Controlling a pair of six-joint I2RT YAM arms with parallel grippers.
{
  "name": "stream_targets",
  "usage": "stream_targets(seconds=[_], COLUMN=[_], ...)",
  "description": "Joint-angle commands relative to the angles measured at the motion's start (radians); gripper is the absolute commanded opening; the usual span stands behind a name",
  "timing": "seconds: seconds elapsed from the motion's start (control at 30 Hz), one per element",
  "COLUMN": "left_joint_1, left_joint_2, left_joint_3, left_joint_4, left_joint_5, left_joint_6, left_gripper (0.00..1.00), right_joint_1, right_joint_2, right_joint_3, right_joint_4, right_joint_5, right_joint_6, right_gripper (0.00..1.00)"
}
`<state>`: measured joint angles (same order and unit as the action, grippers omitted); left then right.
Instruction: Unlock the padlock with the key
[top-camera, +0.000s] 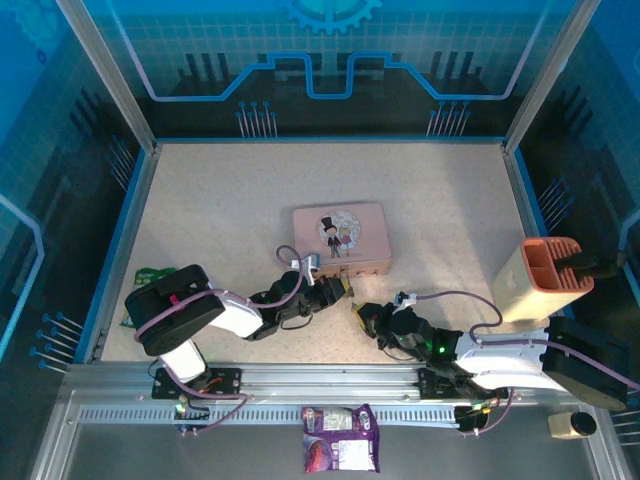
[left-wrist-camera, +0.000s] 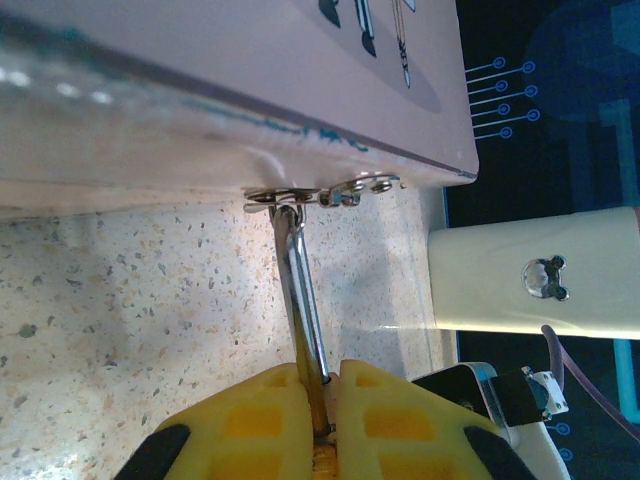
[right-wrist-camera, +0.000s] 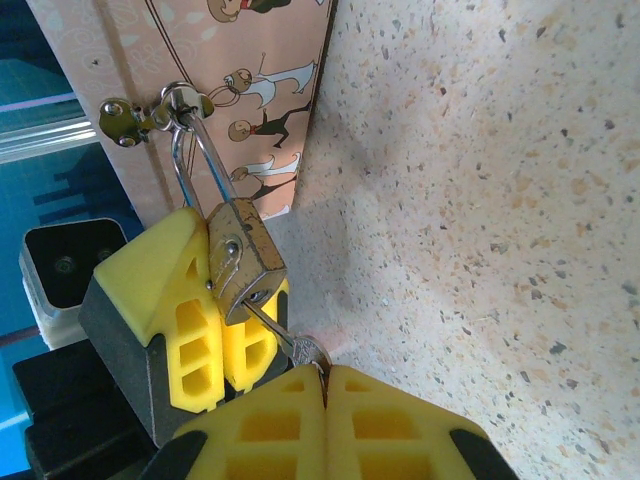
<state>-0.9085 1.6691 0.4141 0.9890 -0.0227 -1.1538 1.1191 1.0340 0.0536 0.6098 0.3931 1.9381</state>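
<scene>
Left claw (left-wrist-camera: 322, 390) clamped tight on small brass padlock with silver shackle (right-wrist-camera: 245, 262), hung on metal hasp (right-wrist-camera: 128, 118) of pink cartoon box (right-wrist-camera: 110, 50). Right claw (right-wrist-camera: 322, 380) pinches silver key (right-wrist-camera: 298, 349) at keyhole; only end of key head in grip.

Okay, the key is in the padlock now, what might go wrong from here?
The right gripper pinches just the end of the key, so the key may slip when turned. The padlock hangs from the hasp of the pink box, so twisting could drag the box. The left gripper holds the padlock; if that grip gives, the body may rotate with the key.
</scene>
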Motion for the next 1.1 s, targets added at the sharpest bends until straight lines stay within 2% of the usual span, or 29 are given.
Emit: stream_targets(seconds=[0.0,0.63,1.07], left_joint_1=[-0.018,-0.021,-0.023], left_joint_2=[-0.022,-0.025,-0.028], left_joint_3=[0.051,0.045,0.037], left_joint_4=[0.172,0.172,0.181], left_joint_5=[0.025,0.023,0.017], left_joint_6=[-0.028,-0.027,-0.029], left_gripper=[0.0,0.0,0.0], right_joint_1=[0.005,0.007,0.005], right_joint_2=[-0.008,-0.015,-0.057], right_joint_3=[0.025,0.023,0.024], right_joint_4=[-0.016,-0.014,-0.095], right_joint_5=[0.026,0.039,0.05], right_joint_6=[0.011,0.012,0.024], right_gripper=[0.0,0.0,0.0])
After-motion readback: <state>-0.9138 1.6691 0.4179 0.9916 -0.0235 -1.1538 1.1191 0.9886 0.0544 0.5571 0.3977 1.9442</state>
